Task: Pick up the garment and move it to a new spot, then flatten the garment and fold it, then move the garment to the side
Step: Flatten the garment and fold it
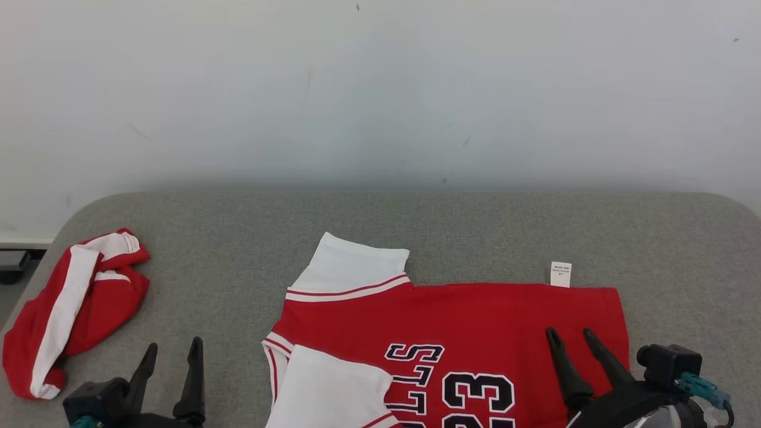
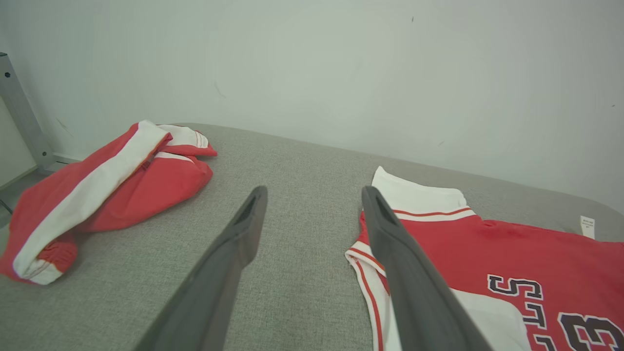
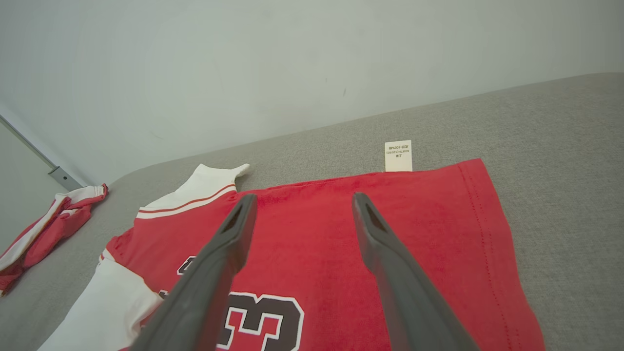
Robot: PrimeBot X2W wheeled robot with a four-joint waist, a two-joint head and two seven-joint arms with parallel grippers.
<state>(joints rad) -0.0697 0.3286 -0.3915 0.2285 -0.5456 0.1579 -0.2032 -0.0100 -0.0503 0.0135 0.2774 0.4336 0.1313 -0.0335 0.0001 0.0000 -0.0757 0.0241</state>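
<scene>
Red jersey (image 1: 464, 321) spread flat on the grey padded tabletop (image 1: 475, 232), lying along the near edge from the middle toward the right; its lower part runs out of the bottom of the head view. The garment lies sideways, neck end toward the tabletop's left and straight stitched hem toward its right. The body is red with dark, white-outlined lettering and the number 23. Both sleeves are white with a red stripe at the seam: one points toward the far edge, the other is laid over the chest. A small white care label (image 1: 560, 274) sticks out past the jersey's far side, close to the hem. The cloth is smooth, with few wrinkles.

The left gripper (image 1: 174, 343) is over bare tabletop near the near edge, between the jersey and a crumpled red-and-white garment (image 1: 71, 309) at the left edge; its fingers are spread wide with nothing between them. The right gripper (image 1: 570, 331) is over the hem end of the jersey, fingers likewise spread wide and gripping nothing; its tips do not touch the cloth.
</scene>
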